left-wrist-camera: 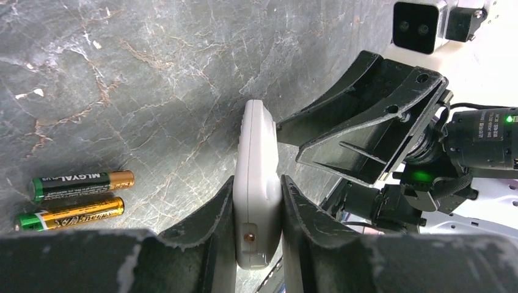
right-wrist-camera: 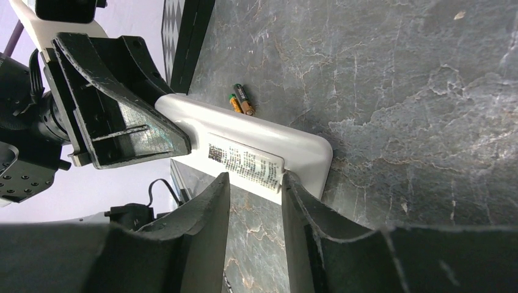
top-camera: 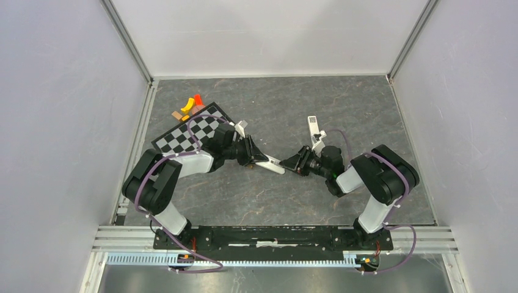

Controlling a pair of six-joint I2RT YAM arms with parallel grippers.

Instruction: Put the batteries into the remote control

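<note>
The remote control [left-wrist-camera: 256, 146] is clamped at one end by the left claw [left-wrist-camera: 257, 186], jaws narrow and tight on its body. The labelled back is turned toward the right claw [right-wrist-camera: 255, 182], whose jaws are seen part-way apart, right at the remote's edge, with nothing gripped. The back looks to be in hand here, judged as the opening of the battery bay. One fingertip is best set on the cover's edge beside the label [right-wrist-camera: 244, 162] and pushed along the body, while the left hold is kept firm so nothing twists. No open bay can be made out, and nothing is loaded. Both batteries [left-wrist-camera: 82, 183] are lying side by side on the table [left-wrist-camera: 153, 73], well apart from the remote, untouched
</note>
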